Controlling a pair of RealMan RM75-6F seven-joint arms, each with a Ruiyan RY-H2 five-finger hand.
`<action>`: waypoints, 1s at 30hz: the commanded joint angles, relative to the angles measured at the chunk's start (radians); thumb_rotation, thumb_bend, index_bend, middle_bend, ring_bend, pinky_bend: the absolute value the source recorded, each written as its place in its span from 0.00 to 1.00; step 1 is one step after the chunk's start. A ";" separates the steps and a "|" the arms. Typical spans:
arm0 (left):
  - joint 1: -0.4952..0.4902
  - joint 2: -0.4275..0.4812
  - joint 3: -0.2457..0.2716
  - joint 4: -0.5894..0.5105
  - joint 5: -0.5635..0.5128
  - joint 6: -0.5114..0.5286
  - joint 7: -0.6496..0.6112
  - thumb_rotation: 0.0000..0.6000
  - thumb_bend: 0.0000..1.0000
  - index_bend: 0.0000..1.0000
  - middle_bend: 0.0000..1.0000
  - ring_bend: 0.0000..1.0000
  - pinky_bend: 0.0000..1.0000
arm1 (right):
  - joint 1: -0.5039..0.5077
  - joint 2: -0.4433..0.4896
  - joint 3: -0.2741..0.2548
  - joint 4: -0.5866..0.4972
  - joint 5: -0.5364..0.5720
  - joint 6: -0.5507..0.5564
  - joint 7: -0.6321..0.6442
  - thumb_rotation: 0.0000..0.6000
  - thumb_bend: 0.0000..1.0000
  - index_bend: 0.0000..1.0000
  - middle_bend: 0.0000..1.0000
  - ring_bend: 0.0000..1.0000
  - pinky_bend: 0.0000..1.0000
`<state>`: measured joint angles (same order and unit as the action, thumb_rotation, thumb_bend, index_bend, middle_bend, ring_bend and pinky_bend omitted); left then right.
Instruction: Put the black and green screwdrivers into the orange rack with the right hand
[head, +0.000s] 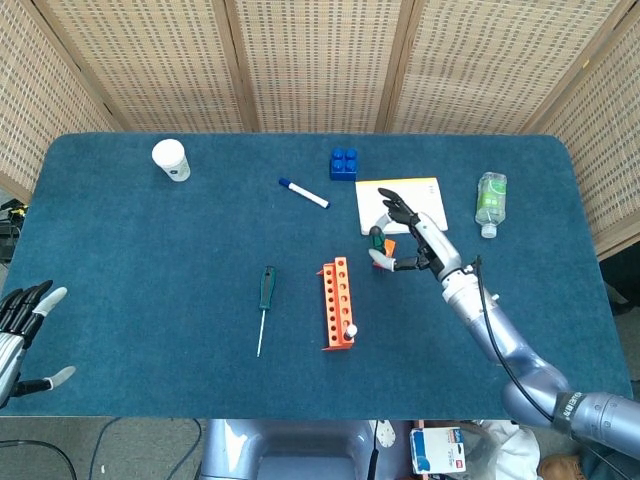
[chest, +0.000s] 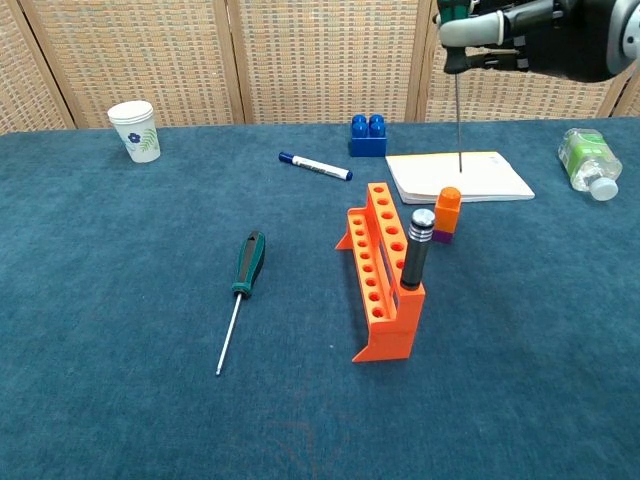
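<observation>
The orange rack (head: 337, 301) (chest: 389, 336) stands mid-table with a black, silver-capped tool (chest: 416, 256) upright in its near end. My right hand (head: 416, 242) (chest: 531, 20) is raised to the right of the rack, above the notepad's near edge. It holds a green-handled screwdriver (head: 377, 240) (chest: 459, 110) by the handle, shaft hanging straight down over a small orange block (chest: 447, 213). A second screwdriver (head: 265, 291) (chest: 247, 264) with a black and green handle lies flat left of the rack. My left hand (head: 20, 322) hovers at the near left edge, fingers spread, holding nothing.
Along the far side stand a paper cup (head: 171, 160), a blue marker (head: 303, 193), a blue block (head: 343, 163), a white notepad (head: 410, 199) and a plastic bottle (head: 490, 202). The blue table (head: 150, 260) ends just behind my left hand.
</observation>
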<state>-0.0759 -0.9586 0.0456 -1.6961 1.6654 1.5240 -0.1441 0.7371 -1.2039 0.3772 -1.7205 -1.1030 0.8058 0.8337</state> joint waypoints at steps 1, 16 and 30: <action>0.001 0.000 0.000 -0.001 0.000 0.001 0.002 1.00 0.00 0.00 0.00 0.00 0.00 | 0.012 -0.042 0.036 0.004 -0.004 -0.032 0.080 1.00 0.43 0.61 0.00 0.00 0.00; 0.001 -0.005 0.004 -0.005 0.009 0.000 0.021 1.00 0.00 0.00 0.00 0.00 0.00 | 0.002 -0.144 -0.008 0.084 -0.260 0.005 0.267 1.00 0.43 0.64 0.00 0.00 0.00; -0.002 -0.006 0.002 -0.006 0.002 -0.007 0.022 1.00 0.00 0.00 0.00 0.00 0.00 | 0.062 -0.222 -0.082 0.216 -0.390 0.022 0.400 1.00 0.43 0.66 0.00 0.00 0.00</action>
<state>-0.0777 -0.9646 0.0483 -1.7022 1.6676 1.5168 -0.1219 0.7965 -1.4232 0.2987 -1.5094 -1.4903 0.8246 1.2310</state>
